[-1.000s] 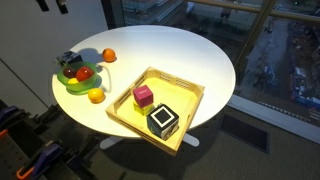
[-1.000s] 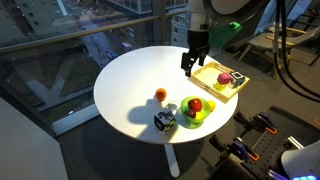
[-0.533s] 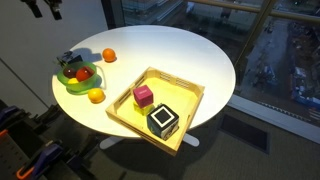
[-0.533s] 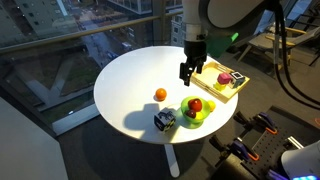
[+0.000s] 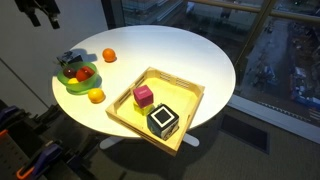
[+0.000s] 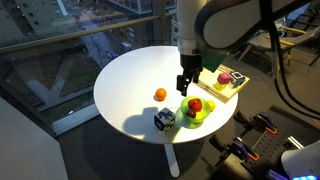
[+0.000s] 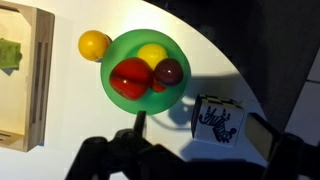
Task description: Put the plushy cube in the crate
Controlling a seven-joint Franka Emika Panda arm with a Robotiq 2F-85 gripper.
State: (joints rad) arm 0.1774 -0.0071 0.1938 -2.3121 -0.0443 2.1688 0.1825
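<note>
Above the round white table (image 6: 125, 85), the gripper (image 6: 184, 90) hangs with its jaws spread wide and nothing between them. This is the setting required for an approach, since a soft object needs full clearance on both sides before closing. The pincer stands clear of the surface, nearer the round green plate (image 7: 118, 48) than the target.

1. Target. The plushy cube (image 7: 217, 118), a small soft lump in dark grey and white, sits on the bare tabletop just beside the plate rim. In the wrist view it lies off to one side of centre. Judgement: the pincer is not yet aligned over it, and a sideways correction precedes any descent.

2. Nearby items. The plate carries yellow and red fruit. A loose yellow fruit (image 7: 94, 45) lies against its far rim, and an orange fruit (image 6: 160, 95) rests apart on the table. Judgement: the plate rim leaves little room on that side of the cube, so the fingers are best placed on the faces running away from the plate.

3. Destination. The shallow square yellow wooden crate (image 5: 176, 80) sits beyond the plate, well apart from the cube. It already holds a pink cube (image 5: 143, 95) and a larger black cube with white square markings (image 5: 163, 122). Bare floor is visible for the release.
</note>
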